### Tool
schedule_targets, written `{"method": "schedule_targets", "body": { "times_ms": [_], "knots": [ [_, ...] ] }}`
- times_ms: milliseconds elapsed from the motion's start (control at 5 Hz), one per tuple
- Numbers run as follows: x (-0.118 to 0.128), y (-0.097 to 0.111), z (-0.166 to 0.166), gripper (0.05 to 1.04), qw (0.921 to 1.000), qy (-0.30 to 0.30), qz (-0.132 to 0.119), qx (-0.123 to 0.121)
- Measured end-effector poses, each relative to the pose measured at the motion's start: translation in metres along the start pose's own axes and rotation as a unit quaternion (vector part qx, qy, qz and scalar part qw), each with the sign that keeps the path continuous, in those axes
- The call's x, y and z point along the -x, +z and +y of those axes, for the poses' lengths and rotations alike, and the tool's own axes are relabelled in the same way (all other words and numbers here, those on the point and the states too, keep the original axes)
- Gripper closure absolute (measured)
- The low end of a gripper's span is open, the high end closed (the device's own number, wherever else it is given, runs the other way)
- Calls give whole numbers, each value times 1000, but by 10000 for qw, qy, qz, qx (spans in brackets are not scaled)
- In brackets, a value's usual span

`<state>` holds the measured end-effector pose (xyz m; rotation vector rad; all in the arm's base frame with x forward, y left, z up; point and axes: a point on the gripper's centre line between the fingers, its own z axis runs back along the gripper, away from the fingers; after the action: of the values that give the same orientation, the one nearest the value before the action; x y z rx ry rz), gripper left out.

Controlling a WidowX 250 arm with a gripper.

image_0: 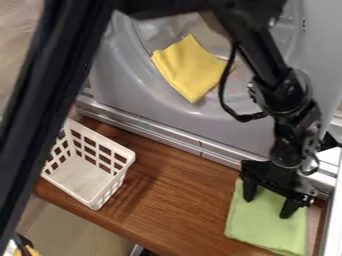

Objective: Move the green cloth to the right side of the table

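Cloth placement at the right end of the table. We are seeing the green cloth (262,226) lying nearly flat on the wooden table (175,202), its far part beneath the black gripper (269,201). The jaws are standing spread, one finger apart from the other, with green fabric showing between them; we are not seeing any fold pinched, though we cannot tell whether the tips are touching the cloth. At the opposite end, the white basket (81,179) is standing upright, well apart from the cloth. Beyond the table, the yellow cloth (189,67) is lying on the grey surface (175,119). From this arrangement we are judging the move to be essentially complete, the green cloth already occupying the right side. We are counting only one step as left: lifting the gripper straight up, lest a fingertip catch and drag the fabric.
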<state>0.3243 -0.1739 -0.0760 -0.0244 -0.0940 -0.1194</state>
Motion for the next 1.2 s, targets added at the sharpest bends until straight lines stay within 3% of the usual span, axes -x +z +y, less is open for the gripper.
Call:
{"method": "schedule_targets", "body": {
  "times_ms": [600,800,1200],
  "knots": [
    [1,3,-21,86,10000,-14,86,15],
    [3,4,-19,85,9998,59,150,-80],
    [-3,29,-18,85,9985,-19,163,-525]
  ]
}}
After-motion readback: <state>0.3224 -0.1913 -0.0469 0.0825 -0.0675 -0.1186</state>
